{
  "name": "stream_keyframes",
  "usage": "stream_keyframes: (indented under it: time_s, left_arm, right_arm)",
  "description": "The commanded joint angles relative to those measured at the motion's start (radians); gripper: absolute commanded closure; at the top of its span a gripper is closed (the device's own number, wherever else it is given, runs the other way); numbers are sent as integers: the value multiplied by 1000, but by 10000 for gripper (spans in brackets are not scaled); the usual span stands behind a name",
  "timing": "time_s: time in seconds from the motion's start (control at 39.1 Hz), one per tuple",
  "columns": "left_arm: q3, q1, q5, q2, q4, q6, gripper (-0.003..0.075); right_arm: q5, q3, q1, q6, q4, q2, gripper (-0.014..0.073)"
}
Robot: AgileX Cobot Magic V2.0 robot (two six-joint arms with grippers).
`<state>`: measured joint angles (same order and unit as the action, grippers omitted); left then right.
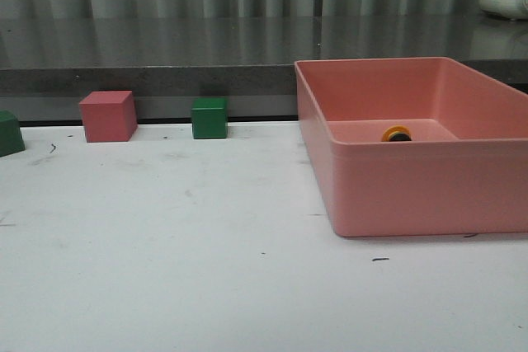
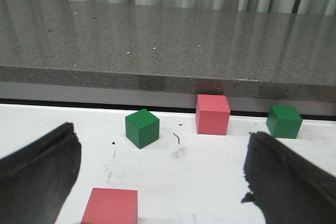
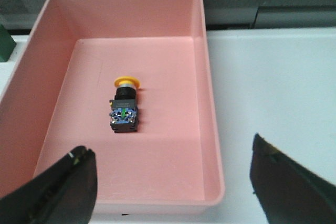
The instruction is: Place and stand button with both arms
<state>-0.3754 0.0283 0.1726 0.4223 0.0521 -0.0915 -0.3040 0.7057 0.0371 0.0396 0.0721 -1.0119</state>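
The button (image 3: 124, 109) lies on its side on the floor of a pink bin (image 3: 210, 103), its yellow cap pointing toward the bin's far wall. In the front view only its yellow cap (image 1: 397, 133) and part of its black body show above the bin's near wall (image 1: 429, 187). My right gripper (image 3: 168, 182) is open and empty, hovering above the bin's near rim, apart from the button. My left gripper (image 2: 163, 177) is open and empty over the white table, among coloured cubes. Neither arm shows in the front view.
A pink cube (image 1: 107, 115), a green cube (image 1: 209, 118) and another green cube (image 1: 10, 133) stand along the table's back edge, below a grey ledge. In the left wrist view a further pink cube (image 2: 111, 205) lies near the left finger.
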Motion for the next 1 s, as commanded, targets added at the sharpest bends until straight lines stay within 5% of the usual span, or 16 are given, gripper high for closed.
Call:
stream_keyframes:
  time_s: [0.0,0.26,0.67,0.97]
  left_arm:
    - [-29,1,-87,13,3,-6,160]
    - [-29,1,-87,13,3,-6,210]
    - [-29,1,-87,13,3,-6,210]
    - [-29,1,-87,13,3,-6,209]
  right_arm:
    - [29,111,35,-9,22,-114,-20]
    - [-99,357,180,3,25,-416,-17]
    - [-451,807,141,146,15,-820,-16]
    - [-533,978,127,156,6,-1013,-16]
